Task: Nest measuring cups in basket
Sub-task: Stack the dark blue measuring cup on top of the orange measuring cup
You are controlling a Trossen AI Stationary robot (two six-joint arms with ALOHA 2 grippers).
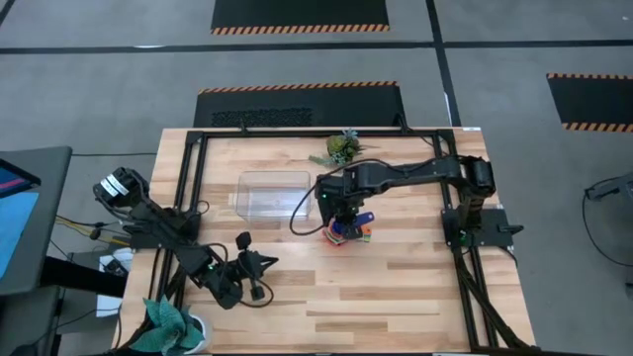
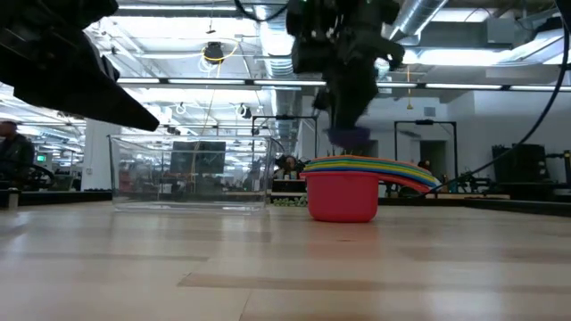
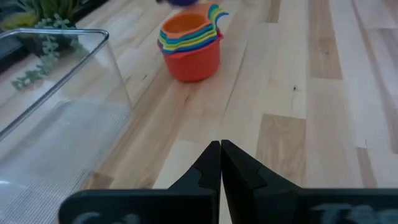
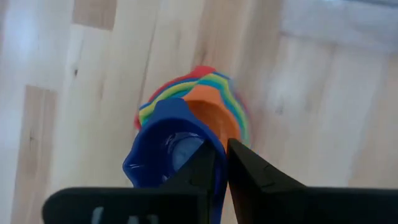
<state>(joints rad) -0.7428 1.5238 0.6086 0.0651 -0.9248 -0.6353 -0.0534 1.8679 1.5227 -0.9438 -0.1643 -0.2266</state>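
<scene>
The measuring cups (image 1: 346, 233) sit nested in a red-bottomed stack near the middle of your bench (image 1: 396, 287), outside the basket (image 1: 269, 194), which lies just beside them toward the left edge. In the low view you see the stacked handles fanning out and drooping rightward. Your right gripper (image 4: 219, 163) hangs directly over the stack, fingers pinching a dark blue cup (image 4: 163, 149) by its rim. Your left gripper (image 3: 220, 163) waits a little in front and to the left of your bench's middle, fingers pressed together.
</scene>
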